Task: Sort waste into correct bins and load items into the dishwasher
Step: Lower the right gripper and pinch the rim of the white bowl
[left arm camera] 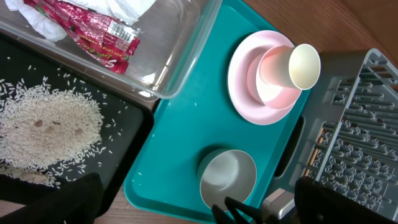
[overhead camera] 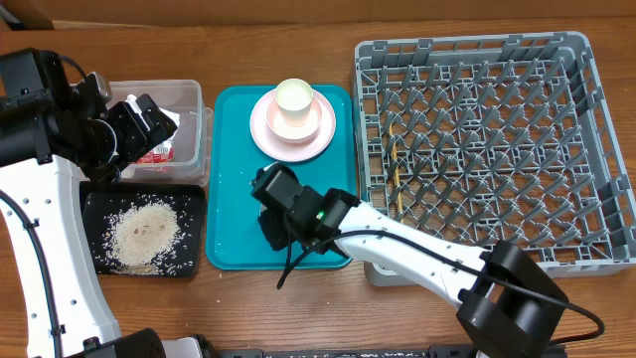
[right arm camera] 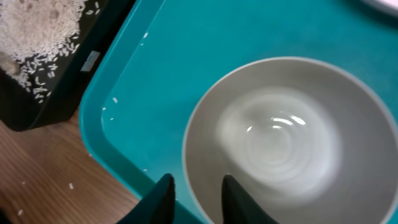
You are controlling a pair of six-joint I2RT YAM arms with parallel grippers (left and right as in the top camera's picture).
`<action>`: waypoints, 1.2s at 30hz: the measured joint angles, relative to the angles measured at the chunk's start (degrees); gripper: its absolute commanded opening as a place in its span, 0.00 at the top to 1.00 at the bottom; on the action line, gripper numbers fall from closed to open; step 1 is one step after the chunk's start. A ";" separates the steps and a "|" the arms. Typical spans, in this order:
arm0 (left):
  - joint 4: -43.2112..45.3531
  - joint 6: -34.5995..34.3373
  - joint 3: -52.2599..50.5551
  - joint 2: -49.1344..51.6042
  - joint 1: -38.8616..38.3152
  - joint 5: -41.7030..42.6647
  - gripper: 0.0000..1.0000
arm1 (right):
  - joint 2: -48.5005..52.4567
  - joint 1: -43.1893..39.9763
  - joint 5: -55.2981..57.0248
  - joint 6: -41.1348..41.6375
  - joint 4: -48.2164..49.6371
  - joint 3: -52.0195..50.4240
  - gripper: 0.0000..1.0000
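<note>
1. Overhead shows the clear tub (overhead camera: 189,94) at the far left. It holds the red snack wrapper (left arm camera: 106,34) and the crumpled white napkin (left arm camera: 127,7), which touch each other.
2. Just in front of the tub, the shallow black tray (overhead camera: 99,204) carries a flattened heap of white rice (left arm camera: 50,127), with loose grains scattered around it.
3. The teal tray (overhead camera: 234,149) lies between these bins and the grey dish rack (overhead camera: 497,149). A few stray grains cling to its glossy floor.
4. At the teal tray's far end, the cream cup (overhead camera: 294,97) stands in the pink bowl (left arm camera: 273,93), which sits on the round pink plate (left arm camera: 242,87).
5. Two thin wooden chopsticks (overhead camera: 396,169) lie in the rack's left side among its upright pegs.
6. The grey-green bowl (right arm camera: 286,143) rests upright near the teal tray's front edge. It is smooth, round and empty, with faint concentric rings and a soft sheen inside.
7. The right gripper (right arm camera: 198,180) straddles the bowl's rim, one finger outside and one inside. The jaws are parted and a gap shows on each side of the rim.
8. The left gripper (overhead camera: 144,121) hovers above the tub with its fingers spread wide, holding nothing.
</note>
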 measured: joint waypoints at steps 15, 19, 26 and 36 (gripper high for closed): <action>-0.02 0.00 0.00 0.00 0.00 0.00 0.00 | 3.08 1.99 1.92 -4.09 0.07 0.00 0.69; 0.00 0.00 0.00 0.00 0.00 0.00 0.00 | 4.35 1.99 1.95 -4.46 0.17 0.00 0.69; 0.00 0.00 0.00 0.00 0.00 0.00 0.00 | 6.19 1.99 1.97 -4.52 0.04 0.00 0.76; -0.02 0.00 0.00 0.00 0.00 0.00 0.00 | 6.19 1.99 2.40 -4.68 0.31 0.09 0.96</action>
